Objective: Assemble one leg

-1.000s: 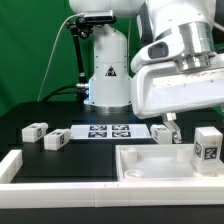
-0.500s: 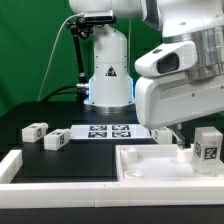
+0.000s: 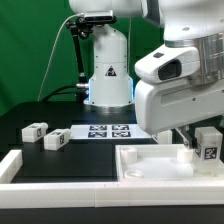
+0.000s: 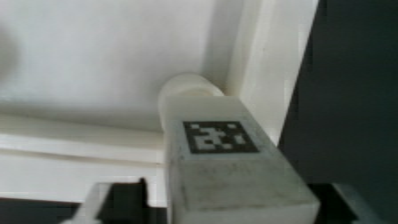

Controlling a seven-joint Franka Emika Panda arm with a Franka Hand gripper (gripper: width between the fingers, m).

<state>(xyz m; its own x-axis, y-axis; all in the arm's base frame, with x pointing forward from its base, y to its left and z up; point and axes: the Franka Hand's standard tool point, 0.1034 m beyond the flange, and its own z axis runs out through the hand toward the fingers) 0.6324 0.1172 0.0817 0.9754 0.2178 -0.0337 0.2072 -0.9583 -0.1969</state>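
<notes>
A white leg with a black-and-white tag stands upright in a corner of the white tabletop piece. My gripper has come down around it. One finger shows on the side toward the exterior view's left. In the wrist view the leg fills the space between my two dark fingers, with a thin gap on each side. The jaws stand open, close to the leg. Two more legs lie at the exterior view's left.
The marker board lies in the middle, in front of the arm's white base. A white rail runs along the front left. The tabletop's corner rim lies right behind the leg, with black table beside it.
My gripper has turned at the upright leg, and its jaws have closed a little. The legs and the tabletop have not moved.
</notes>
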